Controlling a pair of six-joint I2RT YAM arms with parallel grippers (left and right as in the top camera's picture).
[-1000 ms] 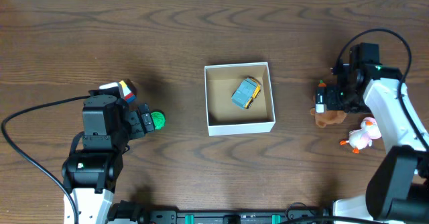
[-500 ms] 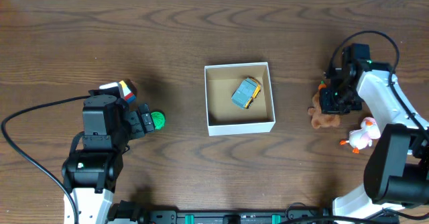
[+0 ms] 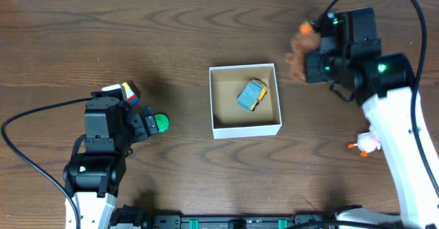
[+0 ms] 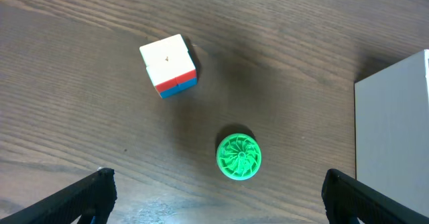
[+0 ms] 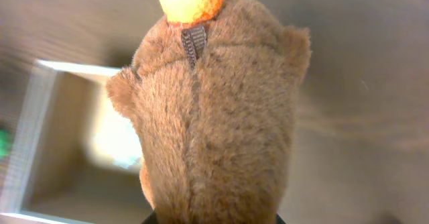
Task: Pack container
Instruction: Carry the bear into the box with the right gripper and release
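The container, a shallow white box with a tan inside, stands mid-table and holds a blue-and-yellow toy car. My right gripper is shut on a brown plush toy with an orange tip, held in the air just right of the box's far right corner. The plush fills the right wrist view, and the container shows blurred behind it at the left. At the left my left gripper stands open beside a green disc. That disc lies ahead of the open fingers.
A colour cube sits just beyond the left arm, and the cube shows up-left of the disc in the left wrist view. A white-and-pink duck toy lies at the right, by the right arm. The container's white wall is to the disc's right.
My right gripper closed on the brown plush beside the duck, lifted it and carried it up and left toward the box's far right corner. The left arm stayed still.
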